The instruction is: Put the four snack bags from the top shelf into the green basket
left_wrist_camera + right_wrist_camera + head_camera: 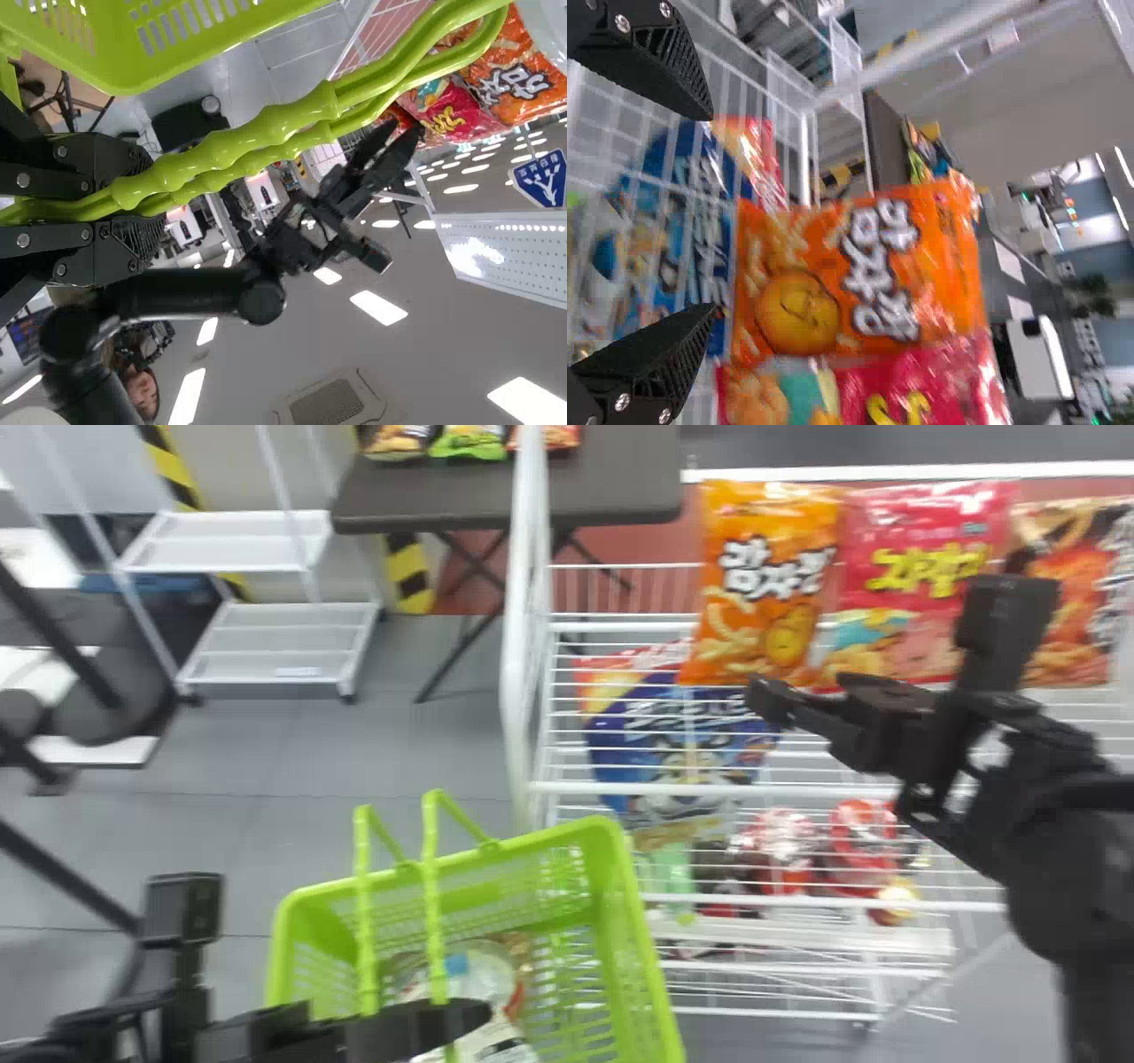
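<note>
In the head view, we've got the right hand (802, 691) over the top shelf (567, 786), fingers spread with nothing between them, and the orange bag (766, 584) at about 12 o'clock from it, really near. The bag's long axis runs roughly 7 to 1 o'clock, so it's upright with a bit of a lean. The red bag (921, 576) is up at 1 to 2 o'clock, and another snack bag (1076, 593) sits further round towards 2. We can't pick out the fourth for sure. The green basket (633, 939) is near 8 o'clock from that hand, with the white post (524, 629) off at 10, so we'd swing out on the near side of it. There's some room on the orange bag's 9 o'clock side, hardly any at 3 where the red one crowds it. Over in the left wrist view, the left hand (133, 208) is clamped on the basket's handles (266, 128), so the right is our nearer, free one. In the right wrist view, the orange bag fills the space just past the spread fingertips. We can't tell if they're touching, but we'd square up to its open edge before going in.
</note>
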